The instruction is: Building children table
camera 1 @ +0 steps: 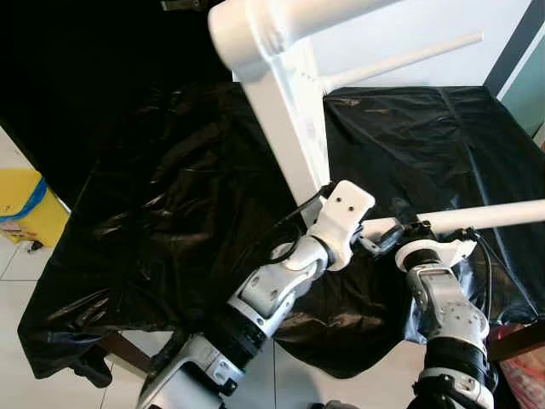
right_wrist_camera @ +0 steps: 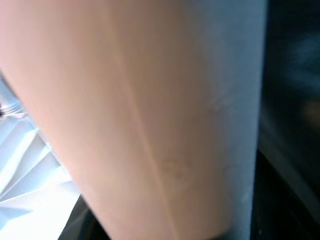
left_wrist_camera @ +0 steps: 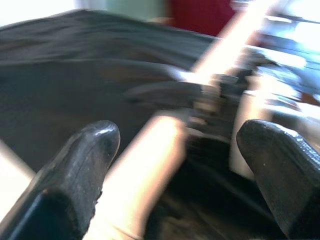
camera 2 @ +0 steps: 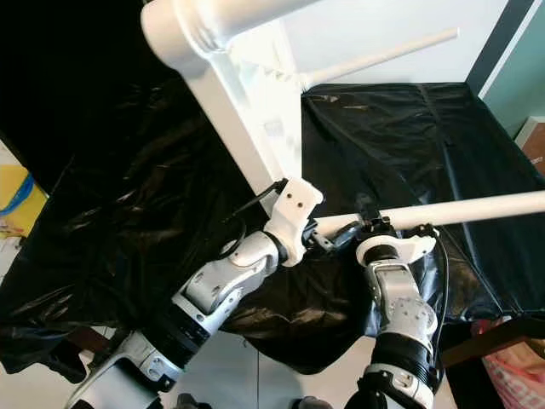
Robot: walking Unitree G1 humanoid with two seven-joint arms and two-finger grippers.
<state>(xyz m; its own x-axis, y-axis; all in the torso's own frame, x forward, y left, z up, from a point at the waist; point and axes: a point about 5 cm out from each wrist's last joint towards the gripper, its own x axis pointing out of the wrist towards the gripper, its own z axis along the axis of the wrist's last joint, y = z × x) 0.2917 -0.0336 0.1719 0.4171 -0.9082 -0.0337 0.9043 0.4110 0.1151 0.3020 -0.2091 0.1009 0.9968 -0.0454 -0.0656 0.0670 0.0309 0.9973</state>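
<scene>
Right gripper (camera 1: 407, 230) clamped on white table leg (camera 1: 502, 214), axis running right. Left gripper (left_wrist_camera: 175, 160) fingers apart straddling its near-left end, nearer.

"What kind of place is this looking like?"

"A room in a home. A black plastic sheet (camera 1: 170, 213) is covering the tabletop, pale floor tiles (camera 1: 17, 290) are showing below, and a yellow container (camera 1: 21, 204) is sitting nearby."
</scene>
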